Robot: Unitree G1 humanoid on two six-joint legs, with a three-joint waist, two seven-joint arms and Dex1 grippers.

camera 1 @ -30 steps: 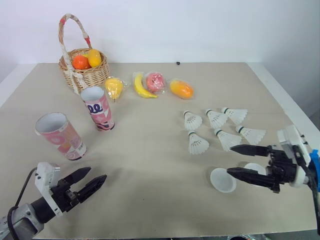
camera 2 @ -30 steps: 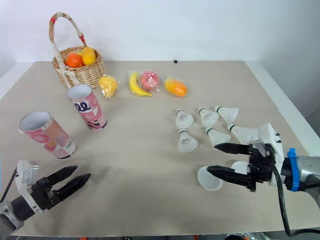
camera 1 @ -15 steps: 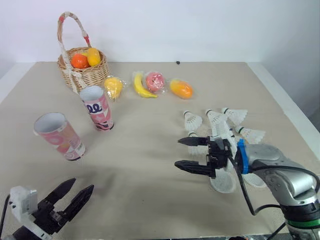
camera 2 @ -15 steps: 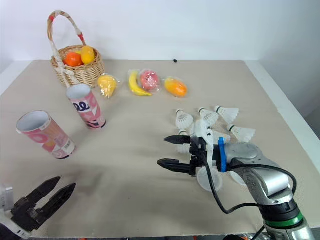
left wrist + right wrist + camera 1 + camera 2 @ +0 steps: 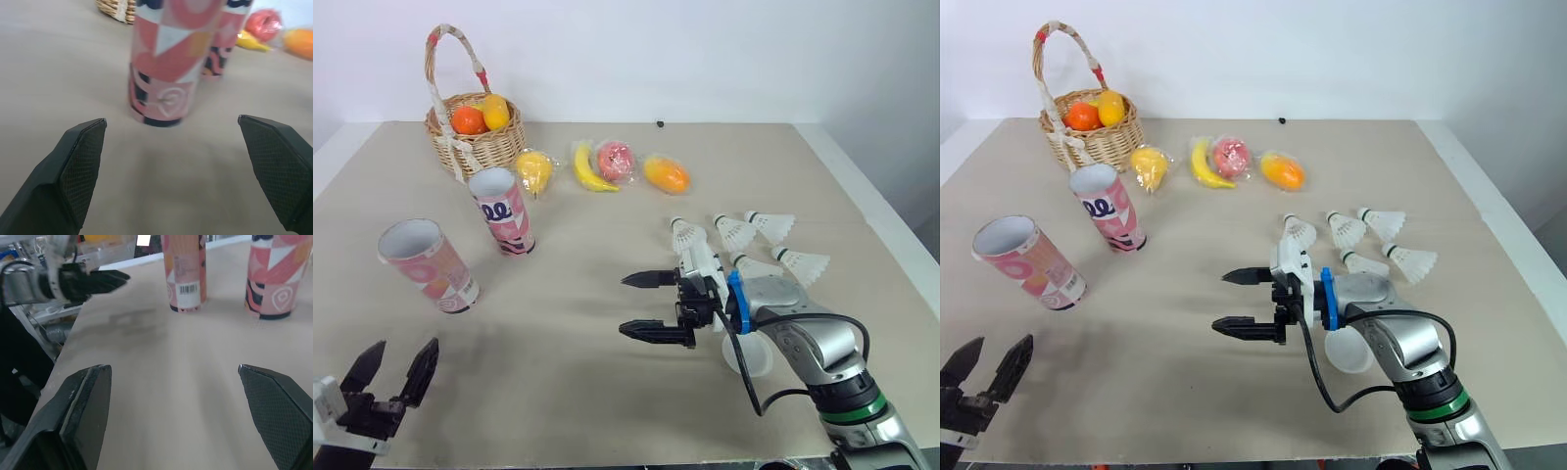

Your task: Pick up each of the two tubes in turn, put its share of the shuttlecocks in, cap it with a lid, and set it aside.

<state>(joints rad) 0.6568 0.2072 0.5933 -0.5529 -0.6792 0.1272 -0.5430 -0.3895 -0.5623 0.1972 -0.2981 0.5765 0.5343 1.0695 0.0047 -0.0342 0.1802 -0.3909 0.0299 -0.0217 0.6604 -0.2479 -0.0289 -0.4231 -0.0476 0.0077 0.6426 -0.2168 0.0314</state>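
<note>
Two pink patterned tubes stand open-topped on the table's left side, one nearer [image 5: 427, 265] and one further back [image 5: 504, 211]. Several white shuttlecocks [image 5: 735, 232] lie at the right. A white lid [image 5: 751, 356] peeks out from under my right forearm. My right gripper [image 5: 624, 305] hovers open and empty over the table's middle, pointing left toward the tubes. At the front left corner, my left gripper [image 5: 406, 348] is open and empty, short of the nearer tube [image 5: 164, 63]. The right wrist view faces both tubes [image 5: 184, 274] and the left gripper [image 5: 98, 281].
A wicker basket [image 5: 487, 152] with fruit stands at the back left. Wrapped fruits lie in a row behind: a yellow one [image 5: 535, 171], a banana [image 5: 587, 168], a pink one [image 5: 615, 160] and an orange one [image 5: 667, 174]. The table's edge runs along the right.
My right arm has swung left from the right edge to the table's middle, covering the lids. My left gripper has drawn back toward the front left corner. Both stay open.
</note>
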